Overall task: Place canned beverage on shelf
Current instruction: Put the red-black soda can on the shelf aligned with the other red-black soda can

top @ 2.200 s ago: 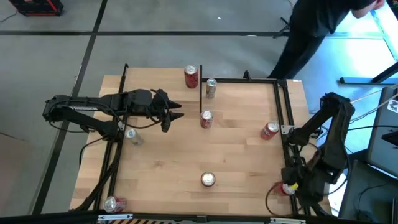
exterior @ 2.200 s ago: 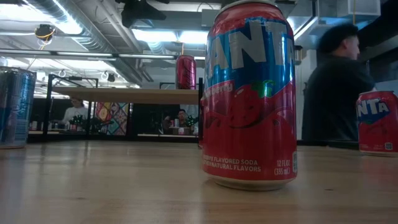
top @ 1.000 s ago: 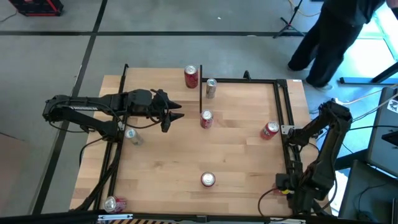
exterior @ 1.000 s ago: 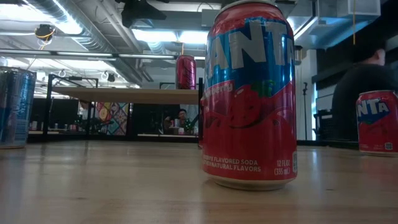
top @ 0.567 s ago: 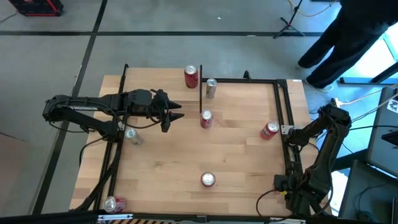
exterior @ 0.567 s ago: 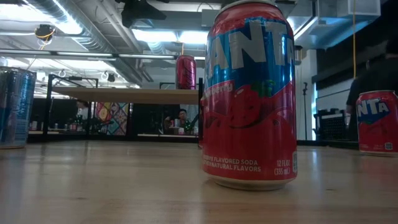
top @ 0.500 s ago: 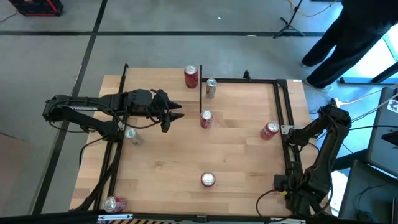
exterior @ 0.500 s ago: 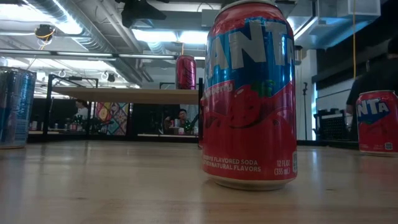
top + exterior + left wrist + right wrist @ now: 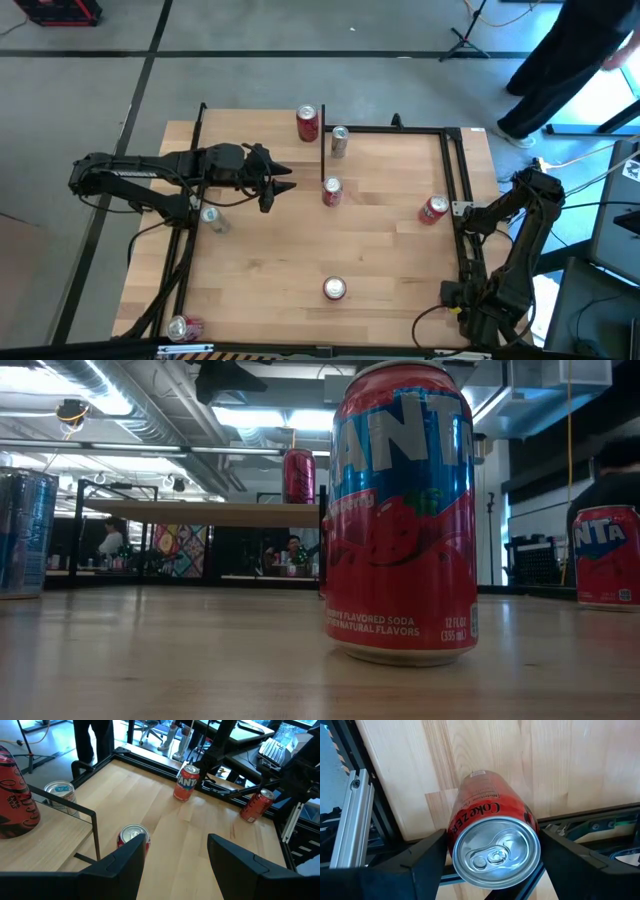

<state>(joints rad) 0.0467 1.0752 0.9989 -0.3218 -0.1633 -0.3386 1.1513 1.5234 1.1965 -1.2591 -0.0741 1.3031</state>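
The shelf stands at the table's far left on thin black uprights, and a red can stands on it, as the low view also shows. My right gripper is at the table's near right corner, shut on a red Coke Zero can. That can shows tilted in the left wrist view. My left gripper hovers open and empty beside the shelf, its fingers pointing toward a red can by a shelf upright. My right gripper has the Coke Zero can's round side wall, near its top end, between its two fingers, one on each side. The fingers come almost straight down. The can's lid faces the wrist, and it tilts with its bottom end down toward the wood.
Other cans stand on the table: a silver-topped one, a Fanta, a Fanta near the front and a silver one. One stands at the near left corner. A black frame lines the right edge. A person stands far right.
My right arm has sunk a little at the table's near right corner. The person behind the table has walked off toward the right.
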